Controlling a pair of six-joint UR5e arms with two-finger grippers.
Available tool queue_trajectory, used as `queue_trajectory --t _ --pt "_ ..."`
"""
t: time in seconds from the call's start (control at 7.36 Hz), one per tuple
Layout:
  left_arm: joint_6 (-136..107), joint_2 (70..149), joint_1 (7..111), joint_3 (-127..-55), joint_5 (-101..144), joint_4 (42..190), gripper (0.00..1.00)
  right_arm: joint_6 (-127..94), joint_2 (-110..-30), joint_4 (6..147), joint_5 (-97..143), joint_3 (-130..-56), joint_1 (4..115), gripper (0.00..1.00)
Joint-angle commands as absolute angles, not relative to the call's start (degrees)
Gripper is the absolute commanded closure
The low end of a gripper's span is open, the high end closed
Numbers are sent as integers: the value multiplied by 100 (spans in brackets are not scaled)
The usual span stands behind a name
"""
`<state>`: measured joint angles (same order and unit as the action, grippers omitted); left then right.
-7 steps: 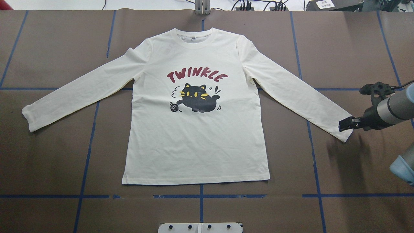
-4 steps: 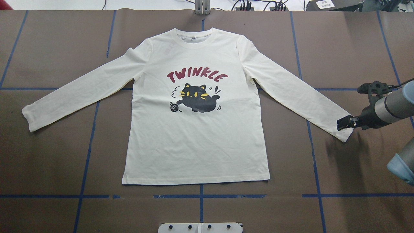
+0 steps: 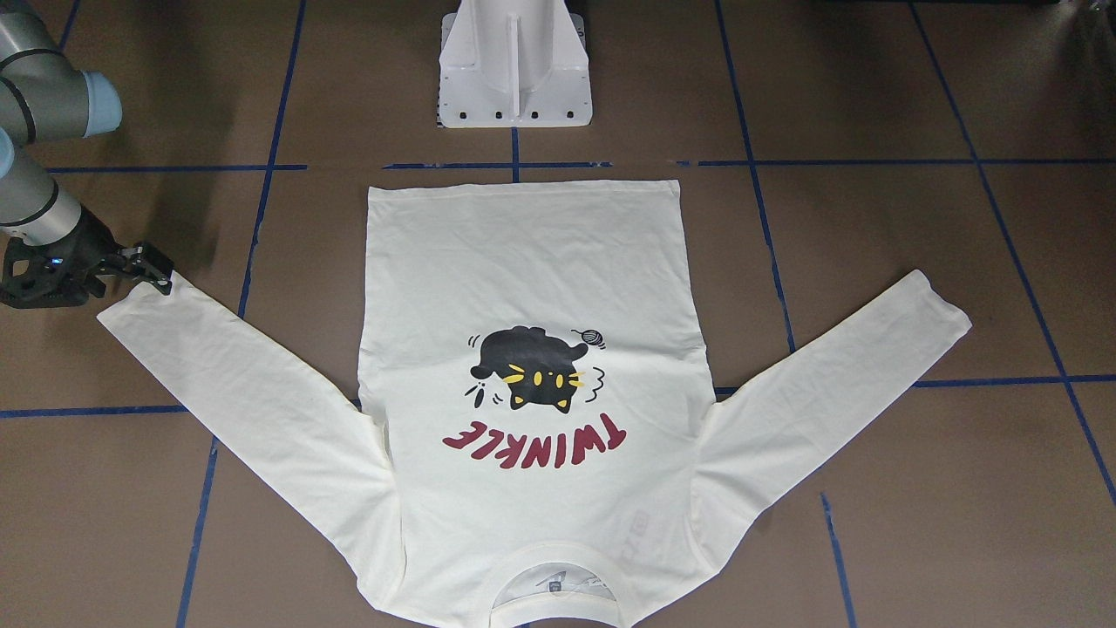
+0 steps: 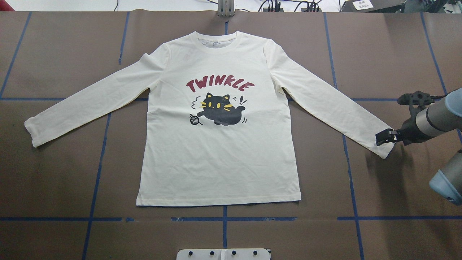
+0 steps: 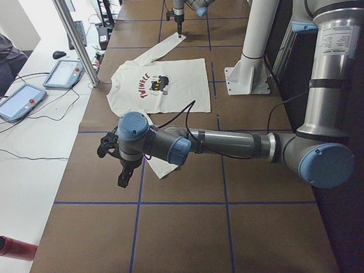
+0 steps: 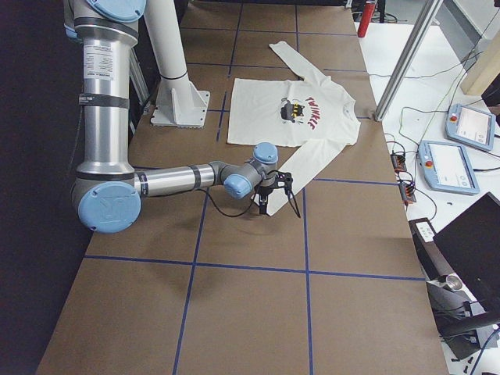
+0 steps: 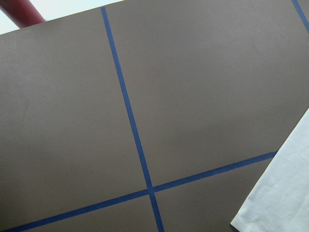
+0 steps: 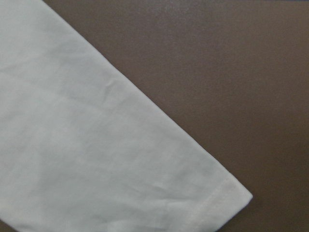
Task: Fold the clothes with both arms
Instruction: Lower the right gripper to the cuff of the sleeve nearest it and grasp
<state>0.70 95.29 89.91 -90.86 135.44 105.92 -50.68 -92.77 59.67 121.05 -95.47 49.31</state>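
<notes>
Can't read the neck label (image 4: 216,42) on the T-shirt (image 4: 216,162), far too tiny. Loses its collar at the front-facing view's bottom edge. Jaws are wide open on the right gripper (image 4: 379,138) at the T-shirt's cuff; can't tell whether they're open or shut on the left gripper (image 5: 121,180) past the other cuff.

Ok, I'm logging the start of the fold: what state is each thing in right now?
T-shirt: spread flat, print up, both sleeves out, unfolded.
Right gripper: low at the right cuff, apparently open, nothing lifted.
Left gripper: above the table beside the left cuff; open or shut unclear.
</notes>
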Motion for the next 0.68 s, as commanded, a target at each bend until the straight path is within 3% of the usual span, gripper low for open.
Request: queue_trajectory --t 0.0,0.14,0.27,0.54 --pt "70 9536 8991 -9088 13544 10600 0 -5089 -9255 5977 12260 -9536 4939 60" --pt "70 9536 8991 -9079 13544 10600 0 -5089 -9264 5950 12348 -9554 4957 86" --pt "70 9536 8991 -9079 13544 10600 0 -5071 -9264 5941 12410 -9589 5009 98" --pt "70 9536 8991 -9070 13544 10600 0 -5063 -9264 5933 12655 -9624 5211 100"
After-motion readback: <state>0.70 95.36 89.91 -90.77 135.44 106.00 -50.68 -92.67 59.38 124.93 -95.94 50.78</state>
